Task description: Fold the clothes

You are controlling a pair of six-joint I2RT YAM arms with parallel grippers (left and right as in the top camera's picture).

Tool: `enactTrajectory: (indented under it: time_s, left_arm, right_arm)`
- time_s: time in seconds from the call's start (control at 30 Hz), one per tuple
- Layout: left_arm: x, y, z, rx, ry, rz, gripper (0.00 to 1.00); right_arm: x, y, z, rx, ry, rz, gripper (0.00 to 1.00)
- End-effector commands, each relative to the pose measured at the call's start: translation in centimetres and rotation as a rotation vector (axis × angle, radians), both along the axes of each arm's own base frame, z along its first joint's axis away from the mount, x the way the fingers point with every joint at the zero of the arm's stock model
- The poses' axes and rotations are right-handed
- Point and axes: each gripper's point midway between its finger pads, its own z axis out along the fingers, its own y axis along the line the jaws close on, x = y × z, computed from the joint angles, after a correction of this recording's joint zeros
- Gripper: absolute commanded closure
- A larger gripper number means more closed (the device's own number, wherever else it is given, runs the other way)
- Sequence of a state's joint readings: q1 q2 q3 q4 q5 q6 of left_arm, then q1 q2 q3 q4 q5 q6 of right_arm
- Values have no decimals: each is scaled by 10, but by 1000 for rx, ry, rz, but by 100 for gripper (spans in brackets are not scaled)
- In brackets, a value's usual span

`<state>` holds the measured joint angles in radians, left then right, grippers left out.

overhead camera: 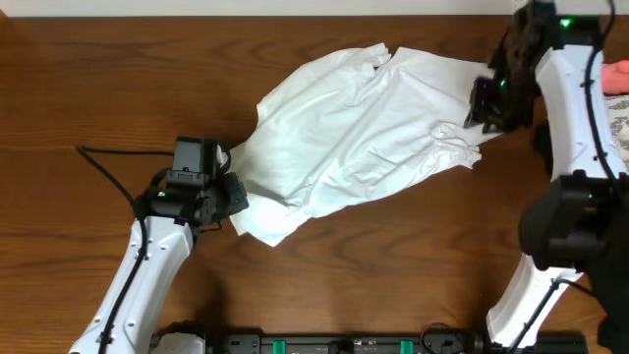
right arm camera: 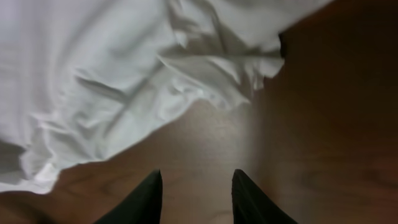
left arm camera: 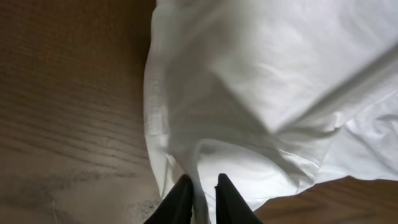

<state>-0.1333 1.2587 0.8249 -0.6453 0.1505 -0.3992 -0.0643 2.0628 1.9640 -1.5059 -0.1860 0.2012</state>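
Dark brown wood-grain desk point(overhead camera: 393, 256) fills overhead view, grain running left to right. Pale beige strip point(overhead camera: 246, 8) along far edge: wall or desk rim, cannot tell. Black bar with green marks point(overhead camera: 324, 344) along near edge. Pink object point(overhead camera: 617, 77) and patterned grey-white cloth point(overhead camera: 621, 123) at right edge, both cut off by frame. Light soft and even, faint shadows. Pale sheen point(left arm camera: 56, 180) on wood in left wrist view; wood darker and redder in right wrist view.

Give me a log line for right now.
T-shirt: crumpled, unfolded on table | left gripper: slightly open, empty, above its left end | right gripper: open, empty, over bare table beside it
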Motion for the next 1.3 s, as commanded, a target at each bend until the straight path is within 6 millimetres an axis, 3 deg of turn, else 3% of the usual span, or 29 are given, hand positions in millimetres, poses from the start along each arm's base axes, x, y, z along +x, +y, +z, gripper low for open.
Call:
enactTrajectory:
  time_s: [0.0,0.4,0.67,0.77,0.8,0.83,1.0,1.13,1.27]
  left_arm:
    - [-2,2,-2,8,8,1,85]
    - [-3,2,-3,8,13,1,85]
    - [-3,2,-3,8,14,1,85]
    - [-3,2,-3,8,13,1,85]
    - [-3,2,-3,8,14,1,85]
    - [-3,2,-3,8,14,1,85]
    - [-3,2,-3,8,13,1,85]
    - [-3,2,-3,9,13,1,88]
    - [-2,2,-3,8,9,1,88]
  right_arm:
    - [-16,-14,-22,-66,64,6,63]
    - [-11,-14,-81,-63,-6,223,61]
    - [-6,-17,-97,-80,-47,277,61]
    - [-3,-17,-102,-84,-65,276,67]
    - [-3,-17,-103,-84,-66,276,83]
    - [-3,-17,-103,-83,-64,276,99]
    - [-12,-17,-92,-79,-44,280,99]
    - [-26,-21,-64,-88,-38,241,99]
    - [-49,-39,-36,-141,-2,83,99]
